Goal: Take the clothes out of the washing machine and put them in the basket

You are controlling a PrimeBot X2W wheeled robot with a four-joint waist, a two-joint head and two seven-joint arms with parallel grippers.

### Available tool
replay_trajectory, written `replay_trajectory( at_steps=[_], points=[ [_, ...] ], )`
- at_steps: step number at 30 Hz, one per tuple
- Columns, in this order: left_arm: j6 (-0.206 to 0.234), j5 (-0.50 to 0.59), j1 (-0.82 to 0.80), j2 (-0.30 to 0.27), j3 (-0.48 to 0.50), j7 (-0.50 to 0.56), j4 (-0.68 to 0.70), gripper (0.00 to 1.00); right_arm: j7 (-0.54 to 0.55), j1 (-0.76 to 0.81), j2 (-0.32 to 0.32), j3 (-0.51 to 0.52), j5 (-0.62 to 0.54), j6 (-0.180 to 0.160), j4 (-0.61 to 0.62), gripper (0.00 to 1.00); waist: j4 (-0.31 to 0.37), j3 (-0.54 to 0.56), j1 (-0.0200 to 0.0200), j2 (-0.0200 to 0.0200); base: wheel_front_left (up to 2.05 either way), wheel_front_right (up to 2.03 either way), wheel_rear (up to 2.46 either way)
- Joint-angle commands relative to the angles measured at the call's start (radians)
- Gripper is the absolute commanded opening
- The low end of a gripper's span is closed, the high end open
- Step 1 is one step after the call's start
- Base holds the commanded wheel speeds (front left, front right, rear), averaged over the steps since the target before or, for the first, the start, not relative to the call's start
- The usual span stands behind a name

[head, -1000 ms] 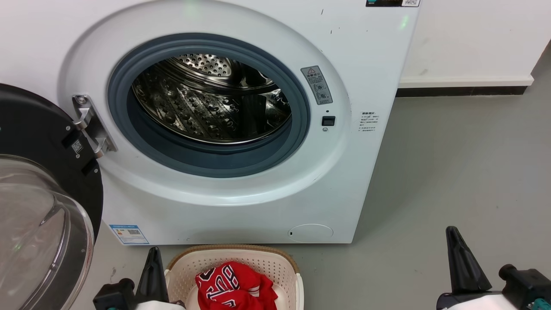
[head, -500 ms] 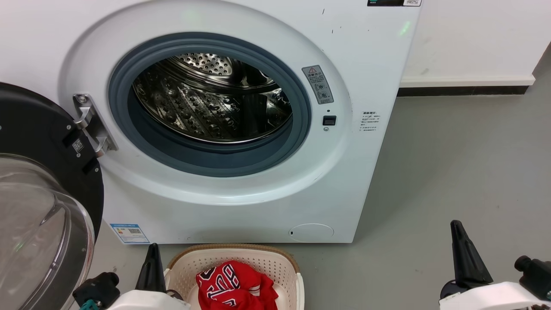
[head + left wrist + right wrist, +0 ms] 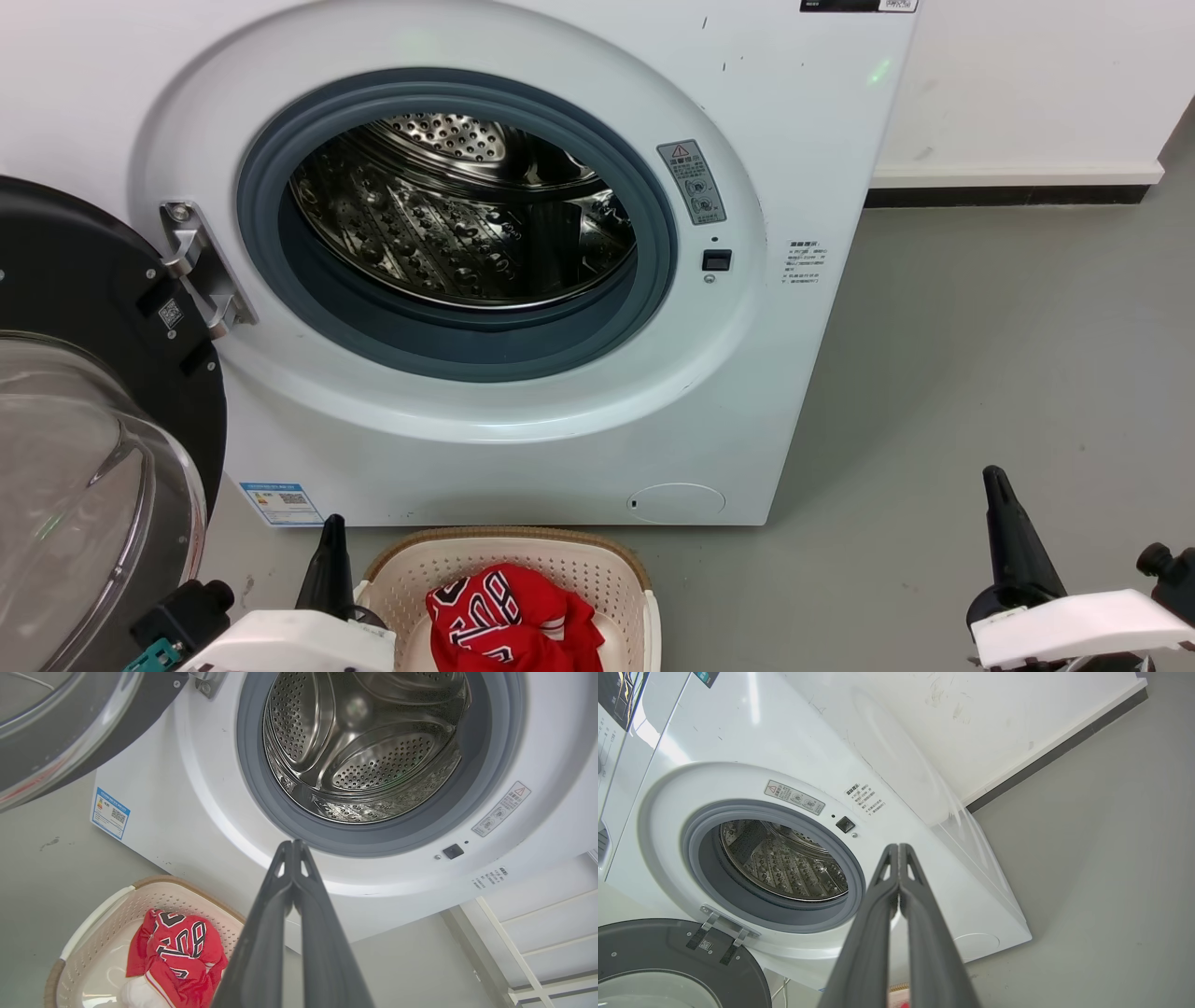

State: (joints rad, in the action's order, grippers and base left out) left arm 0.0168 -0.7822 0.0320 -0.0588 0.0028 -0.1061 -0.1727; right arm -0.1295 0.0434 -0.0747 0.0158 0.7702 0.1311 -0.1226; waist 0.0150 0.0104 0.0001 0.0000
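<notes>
Head view: the red jersey (image 3: 509, 621) lies in the basket (image 3: 504, 539); the steel drum (image 3: 448, 233) looks bare. Left wrist view: our left hand (image 3: 293, 847) is together, empty. Right wrist view: our right hand (image 3: 899, 849) too; we should inspect the steel drum deeper.

A white front-loading washing machine (image 3: 523, 448) is seen with its round black-rimmed glass door (image 3: 84, 448) swung open at left and its perforated steel drum (image 3: 448, 233) exposed. A red lettered jersey (image 3: 513, 616) is held in a cream perforated basket (image 3: 560, 558); the left pincer (image 3: 329, 560) is placed just beside the basket, the right pincer (image 3: 1013, 541) well apart.
</notes>
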Motion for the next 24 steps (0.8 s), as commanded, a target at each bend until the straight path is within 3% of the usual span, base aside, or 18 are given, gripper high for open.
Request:
replay_trajectory(
  at_steps=[1,24],
  points=[
    [-0.009,-0.032,-0.028,-0.007,0.005,0.007,0.006,0.0,0.007,-0.027,-0.009,0.002,0.036,0.0,0.005,0.0,0.0,0.0,-0.0001,0.0,0.0,0.0,0.0],
    [-0.057,-0.309,-0.069,-0.009,0.034,0.073,-0.019,0.0,0.072,-0.072,-0.012,0.016,0.324,0.0,-0.036,0.0,-0.004,-0.004,-0.0001,0.0,0.0,0.0,0.0]
  ],
)
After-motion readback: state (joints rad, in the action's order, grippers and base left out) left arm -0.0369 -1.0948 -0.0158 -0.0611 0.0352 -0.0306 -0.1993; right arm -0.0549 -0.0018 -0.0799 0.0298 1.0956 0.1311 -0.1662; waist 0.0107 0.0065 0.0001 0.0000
